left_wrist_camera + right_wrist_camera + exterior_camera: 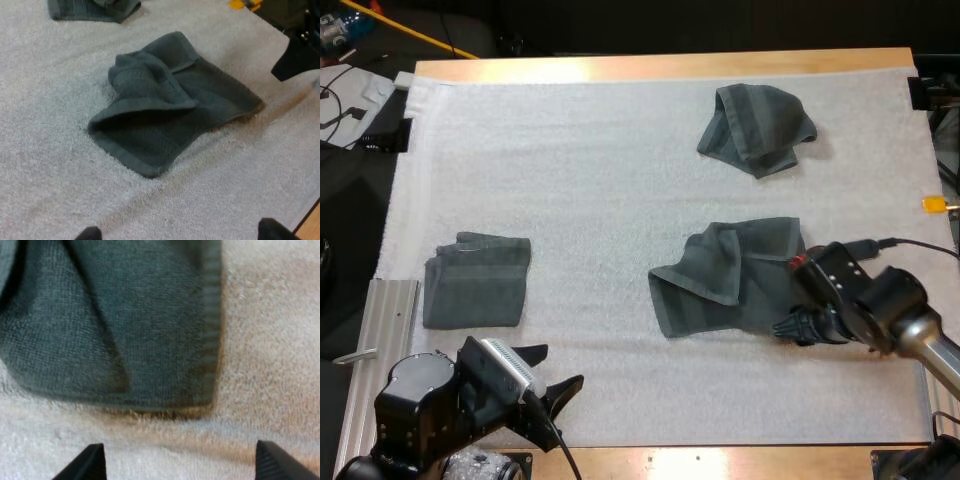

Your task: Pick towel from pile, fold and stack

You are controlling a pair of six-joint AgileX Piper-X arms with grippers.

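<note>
White matting covers the wooden table. Jaws spread wide and empty, the right gripper hovers just short of the near corner of the crumpled towel; the left gripper, likewise agape, idles near the folded towel. Pinching one layer could drag the bunched cloth.

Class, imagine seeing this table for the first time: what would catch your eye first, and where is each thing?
Three dark grey-green towels stand out on the white mat: a crumpled towel in the middle, a second crumpled towel at the far right, and a folded towel at the near left. The right arm's jaws stand open just short of the middle one's near right corner.
</note>
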